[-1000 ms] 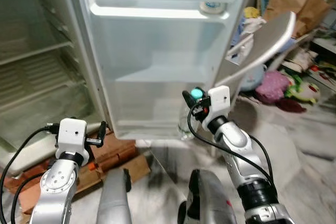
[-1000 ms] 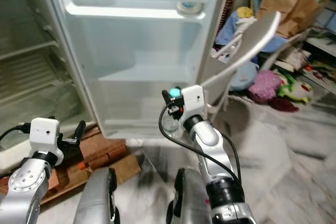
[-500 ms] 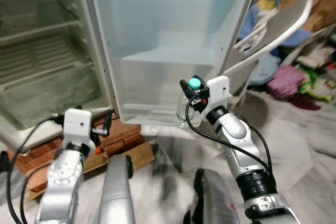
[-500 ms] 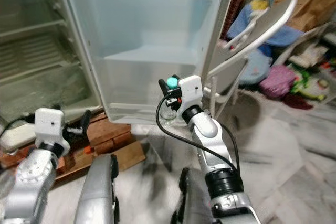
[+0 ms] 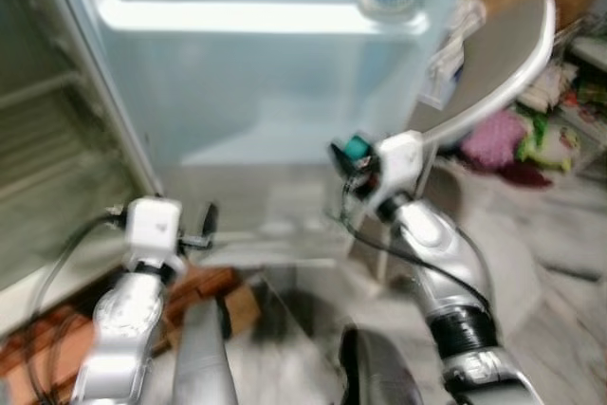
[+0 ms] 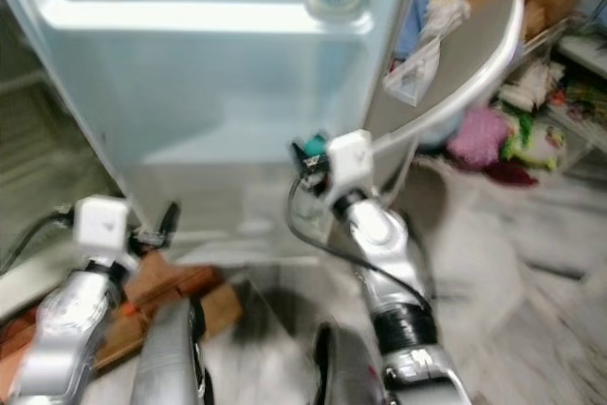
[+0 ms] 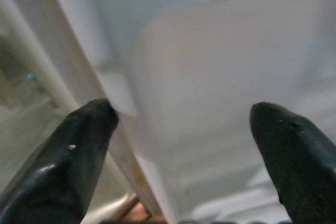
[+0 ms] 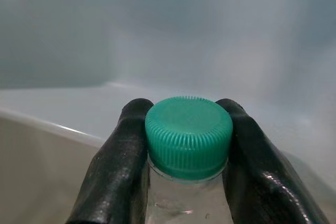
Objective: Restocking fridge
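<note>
Right hand (image 8: 187, 182) gripping green-capped bottle (image 8: 188, 136) — unlabelled, fridge door (image 5: 256, 92) behind

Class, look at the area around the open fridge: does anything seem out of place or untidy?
Yes. A grey chair stands beside the fridge door, and clothes and bags are heaped on the floor behind it. Bricks lie under the fridge. The bottle in the right gripper looks intact.

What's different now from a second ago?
The camera has shifted and blurred, so the robot is moving. The right end effector stays shut on the green-capped bottle before the open fridge door. The left end effector stays open, holding nothing.
</note>
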Available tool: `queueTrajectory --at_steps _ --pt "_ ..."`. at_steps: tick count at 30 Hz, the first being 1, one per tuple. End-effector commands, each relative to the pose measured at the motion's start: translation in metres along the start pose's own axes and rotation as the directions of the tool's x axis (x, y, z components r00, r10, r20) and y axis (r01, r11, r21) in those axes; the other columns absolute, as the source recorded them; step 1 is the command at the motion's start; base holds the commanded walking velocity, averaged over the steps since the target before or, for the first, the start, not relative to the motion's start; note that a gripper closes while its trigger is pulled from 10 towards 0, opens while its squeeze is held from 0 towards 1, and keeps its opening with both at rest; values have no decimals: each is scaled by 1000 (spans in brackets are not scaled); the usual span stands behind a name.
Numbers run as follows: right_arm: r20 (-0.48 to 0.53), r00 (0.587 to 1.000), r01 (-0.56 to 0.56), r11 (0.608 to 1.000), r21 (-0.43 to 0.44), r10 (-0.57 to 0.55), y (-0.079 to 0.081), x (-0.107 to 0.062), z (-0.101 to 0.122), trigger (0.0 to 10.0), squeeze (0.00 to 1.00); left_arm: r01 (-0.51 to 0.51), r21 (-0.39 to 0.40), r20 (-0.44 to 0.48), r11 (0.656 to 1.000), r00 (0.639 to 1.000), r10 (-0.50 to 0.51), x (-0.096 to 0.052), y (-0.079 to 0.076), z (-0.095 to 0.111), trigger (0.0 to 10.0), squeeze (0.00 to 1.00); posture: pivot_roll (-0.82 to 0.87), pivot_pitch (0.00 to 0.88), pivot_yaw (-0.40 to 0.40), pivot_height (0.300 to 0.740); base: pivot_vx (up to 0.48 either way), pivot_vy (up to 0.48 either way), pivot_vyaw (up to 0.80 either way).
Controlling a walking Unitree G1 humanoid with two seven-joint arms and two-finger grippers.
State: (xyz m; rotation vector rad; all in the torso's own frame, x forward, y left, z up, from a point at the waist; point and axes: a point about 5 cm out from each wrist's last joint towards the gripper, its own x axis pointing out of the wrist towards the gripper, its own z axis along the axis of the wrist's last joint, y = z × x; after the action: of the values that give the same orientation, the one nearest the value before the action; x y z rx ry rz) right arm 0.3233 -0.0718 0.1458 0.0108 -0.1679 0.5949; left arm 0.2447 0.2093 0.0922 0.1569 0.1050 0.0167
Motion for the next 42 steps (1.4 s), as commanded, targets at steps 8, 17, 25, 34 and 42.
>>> queueTrajectory --at_steps 8,17,25,34,42 --pt "-30 997 70 991 -110 -74 -20 0 -8 10000 0 57 -11 9 998 998 -56 -2 -16 3 10000 0 166 106 -64 561 0 0 0" --pt "-41 999 -37 996 -79 33 -9 13 -10 10000 0 0 13 -11 1000 1000 0 -9 -11 -1 10000 0 178 125 -76 561 0 0 0" --pt "-14 1000 -23 997 -69 23 -6 22 -9 10000 0 -24 17 -56 1000 998 25 -18 -18 -7 10000 0 195 140 -89 561 0 0 0" --pt "-110 994 -15 995 -100 4 -5 36 -23 10000 0 -59 39 -84 998 995 62 -26 -9 -8 10000 0 236 186 -108 561 0 0 0" --pt "-105 994 -10 982 -187 -10 -1 49 -16 10000 0 -93 49 -113 994 989 98 -48 4 -10 10000 0 283 256 -135 561 0 0 0"
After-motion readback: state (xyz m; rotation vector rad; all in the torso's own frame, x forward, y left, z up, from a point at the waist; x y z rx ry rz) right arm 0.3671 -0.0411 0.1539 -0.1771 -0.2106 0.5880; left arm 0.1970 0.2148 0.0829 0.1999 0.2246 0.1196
